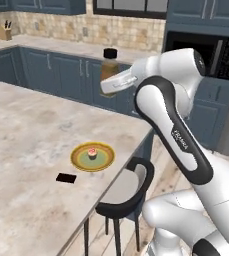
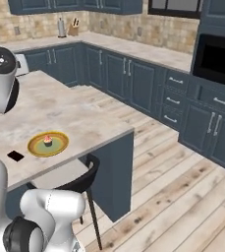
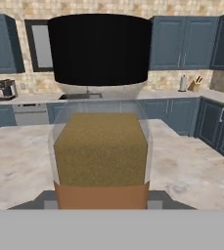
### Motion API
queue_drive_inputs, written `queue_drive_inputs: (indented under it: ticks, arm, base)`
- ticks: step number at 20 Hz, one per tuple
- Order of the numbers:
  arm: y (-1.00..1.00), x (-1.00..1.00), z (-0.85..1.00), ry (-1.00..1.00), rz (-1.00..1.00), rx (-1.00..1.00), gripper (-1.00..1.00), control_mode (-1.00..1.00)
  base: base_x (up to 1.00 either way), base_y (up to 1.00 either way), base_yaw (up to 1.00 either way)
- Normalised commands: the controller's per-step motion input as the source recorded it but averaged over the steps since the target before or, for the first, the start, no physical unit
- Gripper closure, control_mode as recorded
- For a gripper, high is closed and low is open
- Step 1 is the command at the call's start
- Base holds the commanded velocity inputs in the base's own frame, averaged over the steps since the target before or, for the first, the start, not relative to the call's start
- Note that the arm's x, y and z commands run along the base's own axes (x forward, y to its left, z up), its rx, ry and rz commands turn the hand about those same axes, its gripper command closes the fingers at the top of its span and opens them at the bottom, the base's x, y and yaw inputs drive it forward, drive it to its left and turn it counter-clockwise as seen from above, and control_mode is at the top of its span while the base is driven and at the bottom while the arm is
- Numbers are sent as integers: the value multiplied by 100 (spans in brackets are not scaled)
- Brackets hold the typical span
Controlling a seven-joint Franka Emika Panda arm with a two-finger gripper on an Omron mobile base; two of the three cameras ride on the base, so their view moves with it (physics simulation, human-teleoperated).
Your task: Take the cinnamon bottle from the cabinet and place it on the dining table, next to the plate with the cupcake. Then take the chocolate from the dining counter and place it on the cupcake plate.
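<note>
The clear black-capped bottle of brown-orange cinnamon [image 1: 109, 70] stands upright, clasped between the narrowly parted fingers [image 1: 111, 86], upper centre, above the beige marbled surface [image 1: 21, 135].

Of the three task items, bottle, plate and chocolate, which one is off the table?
The cinnamon bottle, held upright in the gripper; the plate and chocolate lie on the table.

The cinnamon bottle [image 1: 109, 67] – its middle hidden behind the white arm; beside it, the gripper's fingers can't be made out.
</note>
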Motion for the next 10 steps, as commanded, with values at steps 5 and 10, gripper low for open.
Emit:
queue_drive_inputs:
  ticks: [5,10]
  arm:
    - [0,0,0,0,0,0,100,100]
    - [0,0,0,0,0,0,100,100]
  base:
    - [43,-48,17]
    - [35,-28,46]
